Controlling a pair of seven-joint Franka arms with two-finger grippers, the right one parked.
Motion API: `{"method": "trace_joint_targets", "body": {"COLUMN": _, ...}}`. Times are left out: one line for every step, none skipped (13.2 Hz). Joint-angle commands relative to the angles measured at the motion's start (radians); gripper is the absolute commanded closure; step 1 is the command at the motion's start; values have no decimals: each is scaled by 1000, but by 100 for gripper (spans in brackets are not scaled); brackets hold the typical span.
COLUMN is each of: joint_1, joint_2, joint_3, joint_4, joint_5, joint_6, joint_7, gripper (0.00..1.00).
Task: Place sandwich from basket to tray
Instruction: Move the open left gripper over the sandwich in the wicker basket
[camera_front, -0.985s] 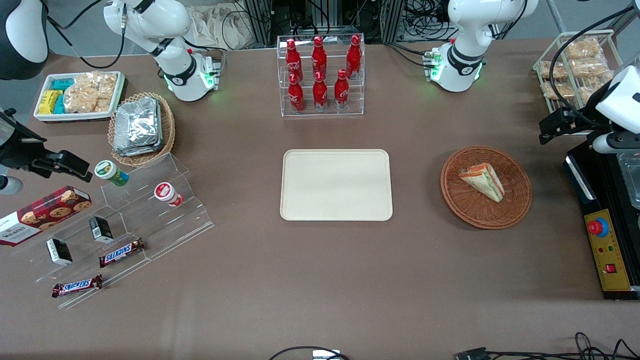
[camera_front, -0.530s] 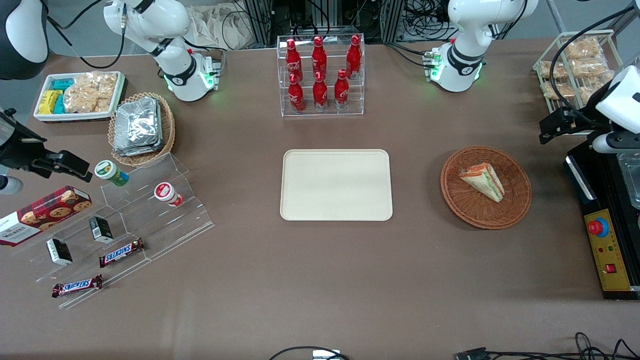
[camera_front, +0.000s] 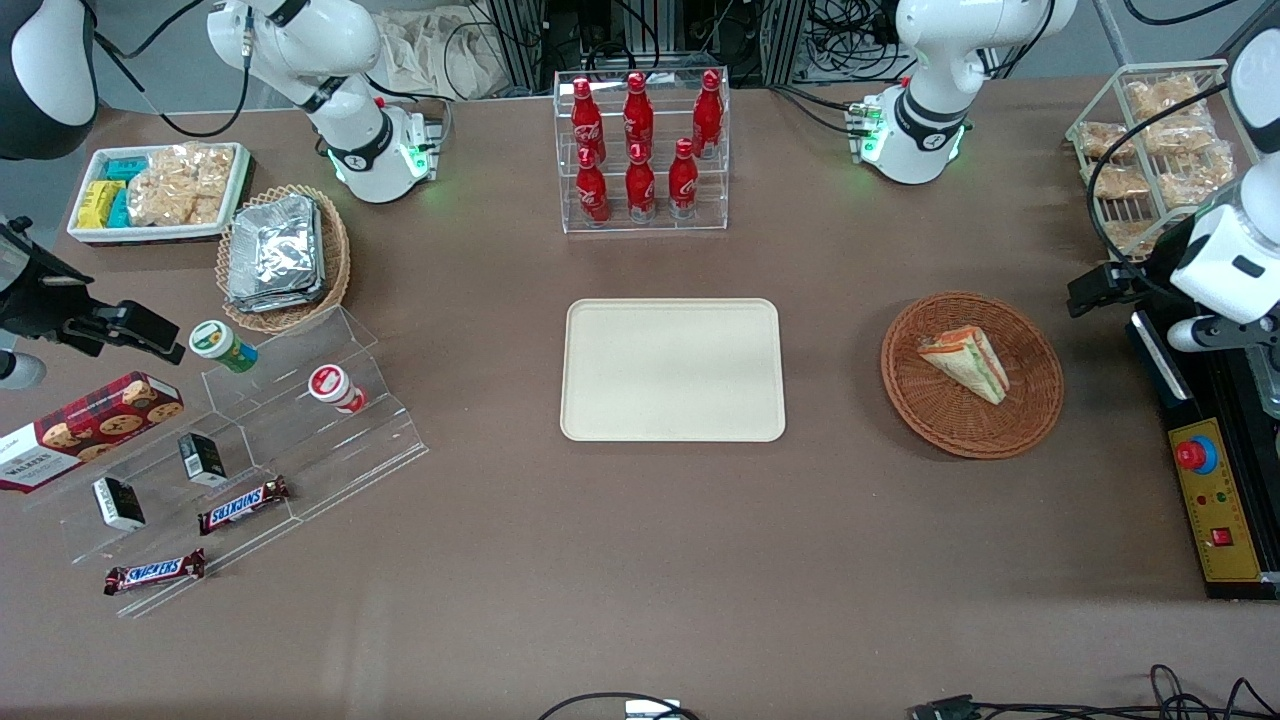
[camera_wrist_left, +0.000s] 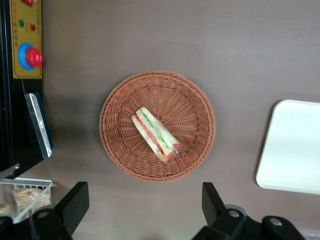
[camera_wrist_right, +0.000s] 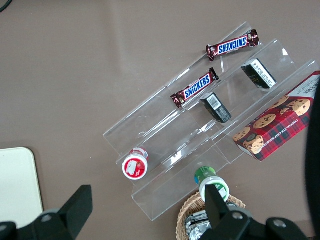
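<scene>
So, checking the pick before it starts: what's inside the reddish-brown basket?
Only the sandwich lies in the basket, filling edge showing. The weave under it is covered. The gripper hangs open above the basket, apart from it.

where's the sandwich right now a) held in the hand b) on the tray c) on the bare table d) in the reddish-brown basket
d: the sandwich lies inside the basket, while the tray is bare and the hand hangs open above the basket, touching nothing.
</scene>
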Motion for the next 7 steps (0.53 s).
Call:
{"method": "trace_joint_targets", "body": {"joint_1": -1, "joint_2": -112, "joint_3": 5, "joint_4": -212, "joint_5": -10, "joint_6": 134, "joint_7": -88, "gripper": 0}}
{"method": "trace_joint_targets", "body": {"joint_1": -1, "joint_2": -116, "joint_3": 5, "joint_4": -262, "joint_5": -11, "joint_6": 184, "joint_7": -140, "gripper": 0}}
{"method": "trace_joint_targets", "body": {"joint_1": -1, "joint_2": -118, "joint_3": 5, "joint_4": -307, "joint_5": -10, "joint_6": 234, "joint_7": -189, "gripper": 0}}
{"method": "trace_joint_targets", "body": {"joint_1": -1, "joint_2": -119, "joint_3": 4, "joint_4": -351, "joint_5": -10, "joint_6": 281, "joint_7": -205, "gripper": 0}}
{"method": "trace_joint_targets", "body": {"joint_1": -1, "joint_2": -126, "joint_3": 5, "joint_4": -393, "joint_5": -10, "joint_6": 326, "joint_7": -222, "gripper": 0}}
{"method": "trace_joint_targets", "body": {"joint_1": -1, "joint_2": -126, "joint_3": 5, "joint_4": -418, "joint_5": -10, "joint_6": 356, "joint_7": -249, "gripper": 0}}
{"method": "trace_joint_targets", "body": {"joint_1": -1, "joint_2": -120, "joint_3": 5, "joint_4": -431, "joint_5": -10, "joint_6": 378, "joint_7": -275, "gripper": 0}}
